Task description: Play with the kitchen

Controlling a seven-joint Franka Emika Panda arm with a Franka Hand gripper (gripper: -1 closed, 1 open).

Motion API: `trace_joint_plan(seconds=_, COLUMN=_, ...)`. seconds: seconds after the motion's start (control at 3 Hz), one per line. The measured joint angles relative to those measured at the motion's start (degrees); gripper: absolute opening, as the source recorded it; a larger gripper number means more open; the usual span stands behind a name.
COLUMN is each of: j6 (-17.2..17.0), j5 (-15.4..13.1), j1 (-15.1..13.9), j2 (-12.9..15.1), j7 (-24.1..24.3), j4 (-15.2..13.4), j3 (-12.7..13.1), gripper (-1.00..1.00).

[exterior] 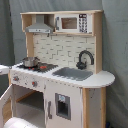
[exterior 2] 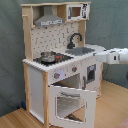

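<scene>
Boxy white-and-wood kitchen (exterior: 62, 75), arched faucet (exterior: 85, 58)

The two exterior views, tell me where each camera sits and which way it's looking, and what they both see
First exterior view: faces the kitchen from its sink end; the open oven door sits at the first exterior view's left edge, a pale piece of arm above it.
Second exterior view: looks from the stovetop end, oven door open toward the camera; the arm enters from the second exterior view's right.
Shared: pot, faucet, range hood, microwave.
</scene>
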Motion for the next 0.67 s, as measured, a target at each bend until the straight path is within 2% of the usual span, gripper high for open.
trace_joint_plan(seconds=0.67, j6=-6.77, j5=-0.25, j1=-0.06, j2=-0.02, j7=-8.5, j4=3.03, j3=-6.69, gripper=1.0)
